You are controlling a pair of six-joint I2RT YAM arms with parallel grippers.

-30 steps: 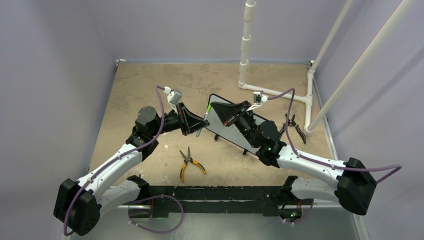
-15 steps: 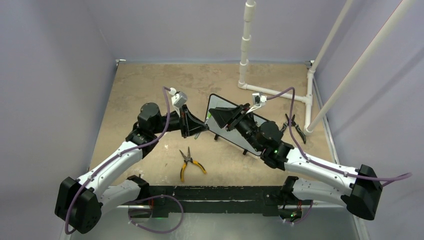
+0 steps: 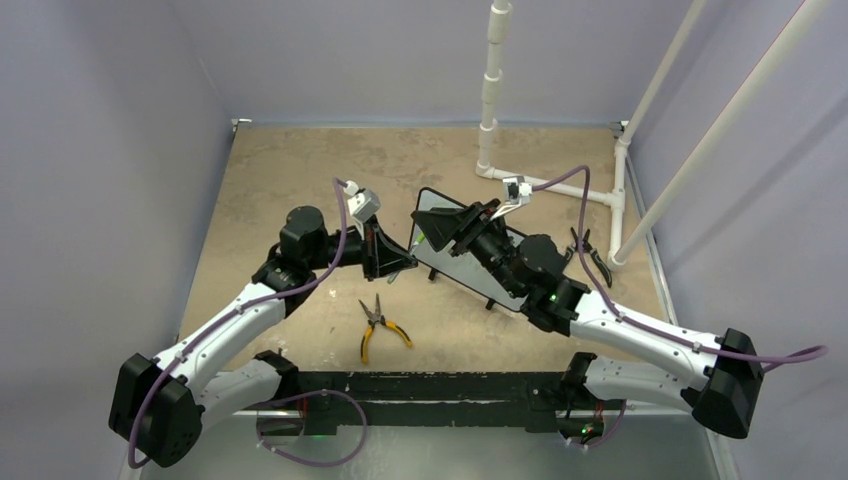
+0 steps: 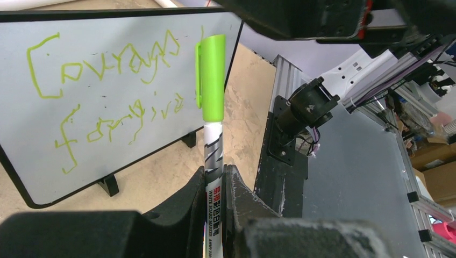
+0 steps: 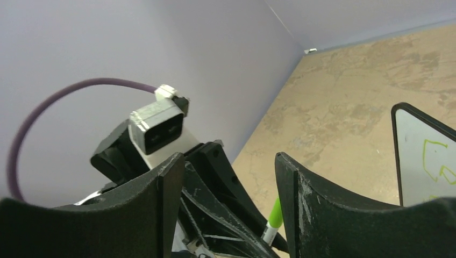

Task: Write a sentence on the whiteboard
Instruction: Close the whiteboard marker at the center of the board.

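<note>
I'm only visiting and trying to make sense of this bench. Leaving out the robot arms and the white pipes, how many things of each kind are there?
whiteboard: 1
marker: 1
plier-type hand tools: 2 (yellow-handled pliers, black-handled tool)
Total: 4

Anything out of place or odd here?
Nothing spilled or broken. Two stray pliers lie on the table: a yellow-handled pair near the front, a dark pair beside the white pipe frame. The whiteboard stands diagonal to its edges.
</note>
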